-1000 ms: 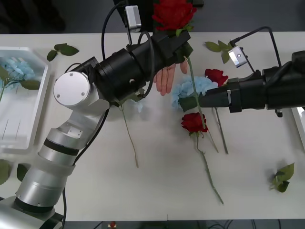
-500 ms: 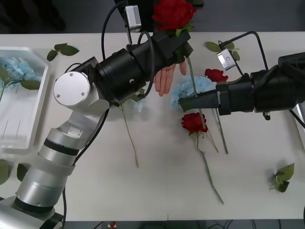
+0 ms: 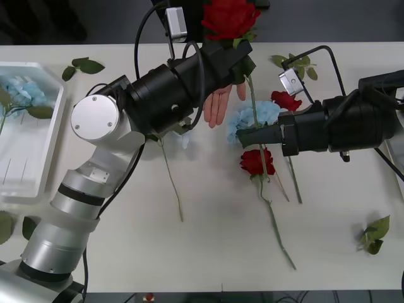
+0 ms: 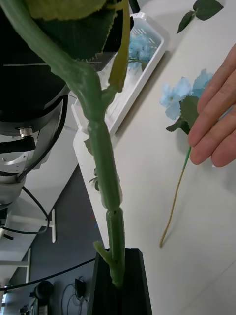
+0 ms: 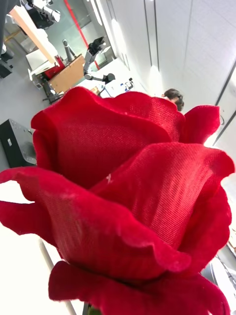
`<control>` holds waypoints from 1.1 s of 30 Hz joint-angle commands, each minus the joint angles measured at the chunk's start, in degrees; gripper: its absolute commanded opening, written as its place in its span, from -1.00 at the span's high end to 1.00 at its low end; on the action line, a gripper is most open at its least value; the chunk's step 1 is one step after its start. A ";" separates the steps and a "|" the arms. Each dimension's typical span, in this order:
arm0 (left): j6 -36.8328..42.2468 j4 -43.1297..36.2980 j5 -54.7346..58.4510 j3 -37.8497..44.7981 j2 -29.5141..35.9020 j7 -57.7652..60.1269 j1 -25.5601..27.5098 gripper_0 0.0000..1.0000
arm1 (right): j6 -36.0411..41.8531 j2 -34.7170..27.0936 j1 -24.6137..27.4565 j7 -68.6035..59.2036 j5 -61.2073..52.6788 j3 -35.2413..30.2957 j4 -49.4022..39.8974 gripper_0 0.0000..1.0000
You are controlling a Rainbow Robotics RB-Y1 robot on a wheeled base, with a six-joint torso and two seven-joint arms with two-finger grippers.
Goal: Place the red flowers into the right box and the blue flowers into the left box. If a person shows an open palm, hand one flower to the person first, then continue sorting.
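My left gripper [image 3: 237, 63] is shut on a red flower, just under its head [image 3: 230, 17], past the table's far edge; the same head [image 5: 132, 197] sits close before the left wrist camera. Its stem [image 3: 255, 113] hangs down beside a person's open palm [image 3: 221, 104]. My right gripper [image 3: 247, 136] is shut, with that stem [image 4: 101, 147] running in between its black fingers [image 4: 132, 290]. Two more red flowers [image 3: 285, 100] [image 3: 257, 161] and a blue flower [image 3: 252, 118] lie on the table. The left box [image 3: 31, 170] holds a blue flower [image 3: 22, 91].
A second loose blue flower [image 4: 182, 96] lies half under my left arm, its stem [image 3: 172, 183] pointing toward me. A sliver of the right box [image 3: 398, 158] shows at the right edge. Leaf sprigs [image 3: 82, 65] [image 3: 293, 63] [image 3: 375, 235] lie scattered.
My right arm has slid left across the table, bringing its gripper to the hanging stem. The left arm, the held rose and the open palm have stayed where they were.
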 commanded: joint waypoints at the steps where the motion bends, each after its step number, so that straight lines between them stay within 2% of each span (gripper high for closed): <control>1: -0.49 -1.52 0.29 -0.59 0.40 -1.21 -1.00 1.00 | -0.02 -0.20 -1.43 -1.44 -1.30 -0.89 -1.71 1.00; 5: -0.49 -1.52 0.38 -0.59 0.40 -1.30 -1.00 0.98 | -0.02 -0.20 -1.43 -1.00 -1.74 -1.15 -1.71 1.00; 6: -0.49 -1.61 0.38 -0.59 0.40 -1.30 -0.92 0.84 | -0.02 -0.20 -1.43 -0.91 -1.92 -1.24 -1.71 1.00; 7: -0.49 -1.52 0.29 -0.59 0.40 -1.30 -0.92 0.35 | -0.02 -0.20 -1.43 -0.83 -2.09 -1.33 -1.71 1.00; 9: -0.49 -1.61 0.38 -0.59 0.40 -1.30 -0.92 -0.29 | -0.02 -0.20 -1.43 -0.56 -2.36 -1.59 -1.71 1.00; 11: -0.49 -1.61 0.29 -0.59 0.40 -1.30 -0.92 -0.63 | -0.02 -0.20 -1.34 -0.30 -2.53 -1.77 -1.71 1.00; 13: -0.49 -1.52 0.29 -0.59 0.49 -1.30 -0.74 -0.86 | -0.02 -0.20 -1.43 -0.04 -2.53 -1.85 -1.71 1.00; 16: -0.05 -1.61 0.38 -0.59 0.93 -1.30 -0.57 -1.00 | -0.02 -0.20 -1.43 0.40 -2.53 -2.20 -1.71 1.00; 24: 2.50 -3.63 1.43 0.02 6.29 -0.94 1.81 -1.00 | -5.29 -0.20 -1.34 6.38 -2.53 -3.17 -1.71 1.00; 33: 19.28 -3.54 1.96 8.64 16.48 3.27 5.06 -1.00 | -16.28 -0.11 -1.43 18.86 -2.45 -3.26 -1.71 1.00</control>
